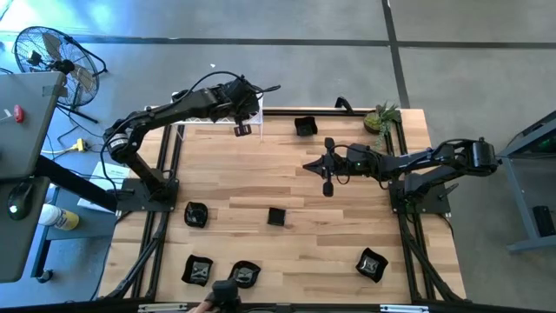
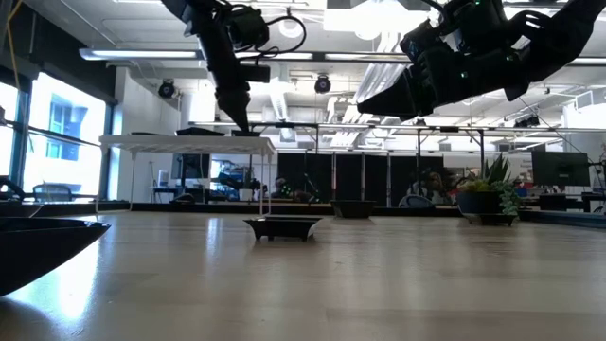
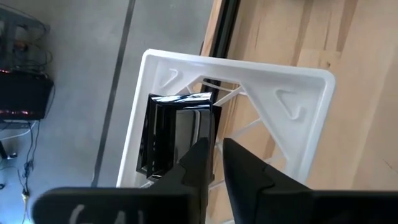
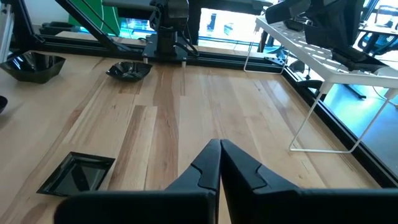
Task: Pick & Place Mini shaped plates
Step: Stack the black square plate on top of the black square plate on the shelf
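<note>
Seen from above: left gripper at upper centre of the frame, over the white wire rack at the table's far edge. In the left wrist view, fingers closing around the rim of a black square plate — not yet clenched on it, the plate sitting on the rack's white frame.

Right gripper hanging above the wooden table a little right of centre, pincer closed tight with nothing between the fingers, as the right wrist view shows.

Other mini plates scattered in the overhead picture:
- one square plate at centre, lower half
- one near the upper edge, beside the rack
- one at left
- three along the bottom — and

Small green plant in the upper right corner of the table.
</note>
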Robot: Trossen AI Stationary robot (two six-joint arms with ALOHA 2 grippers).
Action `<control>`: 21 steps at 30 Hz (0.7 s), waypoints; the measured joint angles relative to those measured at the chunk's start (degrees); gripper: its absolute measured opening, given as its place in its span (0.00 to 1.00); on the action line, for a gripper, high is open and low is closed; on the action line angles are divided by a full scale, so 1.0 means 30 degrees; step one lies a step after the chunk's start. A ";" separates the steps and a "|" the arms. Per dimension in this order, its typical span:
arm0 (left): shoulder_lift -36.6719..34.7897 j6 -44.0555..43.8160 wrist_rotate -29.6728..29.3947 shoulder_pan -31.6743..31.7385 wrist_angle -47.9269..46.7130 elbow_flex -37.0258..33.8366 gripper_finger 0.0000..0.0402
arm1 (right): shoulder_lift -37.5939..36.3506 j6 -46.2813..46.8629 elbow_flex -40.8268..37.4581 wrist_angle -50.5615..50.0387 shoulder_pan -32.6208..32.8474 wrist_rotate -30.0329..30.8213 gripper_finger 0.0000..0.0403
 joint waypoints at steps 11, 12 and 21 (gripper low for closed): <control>0.0335 0.0102 -0.0153 0.0000 0.0112 0.0015 0.09 | 0.0000 0.0000 0.0004 0.0007 0.0000 -0.0108 0.01; 0.0335 0.0105 -0.0158 0.0000 0.0167 0.0015 0.09 | 0.0000 0.0000 -0.0001 0.0007 0.0003 -0.0109 0.01; 0.0251 0.0244 -0.1066 -0.0003 0.0131 0.0015 0.01 | 0.0000 -0.0002 -0.0001 0.0007 0.0000 -0.0131 0.01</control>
